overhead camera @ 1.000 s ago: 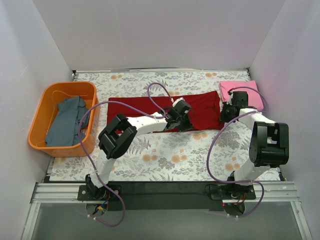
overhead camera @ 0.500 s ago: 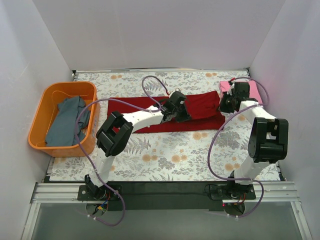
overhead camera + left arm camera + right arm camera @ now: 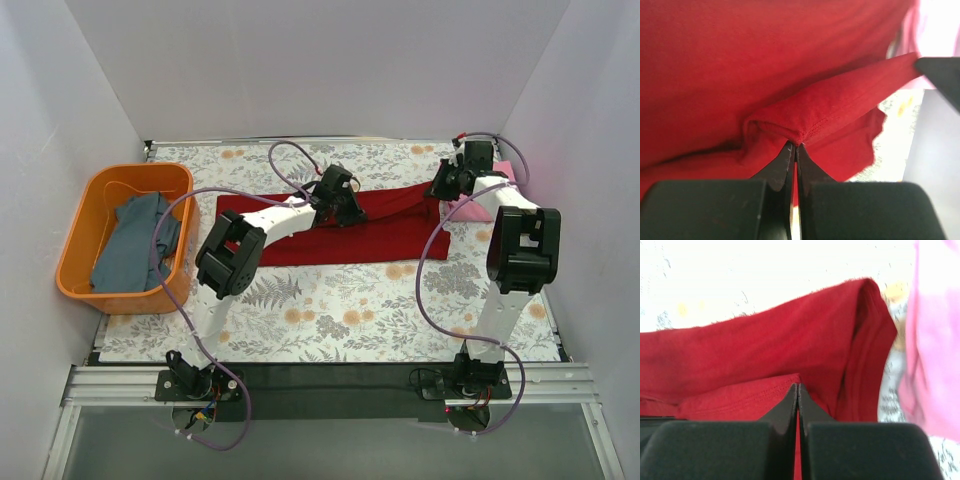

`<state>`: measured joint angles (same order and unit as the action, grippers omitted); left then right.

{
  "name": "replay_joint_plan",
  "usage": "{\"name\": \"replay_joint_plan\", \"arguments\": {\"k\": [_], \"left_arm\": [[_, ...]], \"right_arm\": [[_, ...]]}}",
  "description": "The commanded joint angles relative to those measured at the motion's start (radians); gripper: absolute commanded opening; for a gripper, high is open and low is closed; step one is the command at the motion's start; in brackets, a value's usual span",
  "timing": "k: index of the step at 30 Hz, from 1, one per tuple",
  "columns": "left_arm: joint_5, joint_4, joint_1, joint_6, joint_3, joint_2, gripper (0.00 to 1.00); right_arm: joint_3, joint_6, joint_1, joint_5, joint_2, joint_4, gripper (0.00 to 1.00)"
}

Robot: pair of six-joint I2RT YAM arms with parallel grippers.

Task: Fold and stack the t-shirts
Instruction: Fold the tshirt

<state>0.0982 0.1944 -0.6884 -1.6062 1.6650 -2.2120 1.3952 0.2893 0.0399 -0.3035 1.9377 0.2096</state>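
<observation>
The dark red t-shirt (image 3: 360, 232) lies spread across the middle of the floral tablecloth, its near hem lifted and carried toward the back. My left gripper (image 3: 340, 200) is shut on a hemmed fold of the dark red t-shirt (image 3: 805, 122) near its middle. My right gripper (image 3: 445, 185) is shut on the same hem at the shirt's right end (image 3: 755, 395). The folded pink t-shirt (image 3: 500, 190) lies at the back right, partly behind the right arm, and shows in the right wrist view (image 3: 935, 340). The grey-blue t-shirt (image 3: 135, 240) lies crumpled in the orange basket (image 3: 85, 225).
The orange basket stands at the left edge of the tablecloth (image 3: 330, 320). White walls close in the back and both sides. Purple cables loop from both arms over the cloth.
Both grippers have moved toward the back, carrying the red shirt's near edge over its far part. The right gripper now reaches beside the pink shirt.
</observation>
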Motion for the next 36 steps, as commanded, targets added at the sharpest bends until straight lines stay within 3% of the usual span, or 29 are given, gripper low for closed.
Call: {"name": "replay_joint_plan", "arguments": {"k": [1,18,36], "left_arm": [[0.023,-0.007,0.01,0.031,0.039,-0.012,0.0],[0.028,-0.092,0.059,0.011,-0.019,-0.012,0.0],[0.06,-0.184,0.066,0.002,-0.085,-0.049,0.0]], "right_arm": [[0.088,0.016,0.003,-0.037,0.041,-0.018,0.01],[0.211,0.04,0.002,-0.121,0.171,-0.085,0.01],[0.073,0.025,0.002,-0.079,0.141,-0.145,0.01]]}}
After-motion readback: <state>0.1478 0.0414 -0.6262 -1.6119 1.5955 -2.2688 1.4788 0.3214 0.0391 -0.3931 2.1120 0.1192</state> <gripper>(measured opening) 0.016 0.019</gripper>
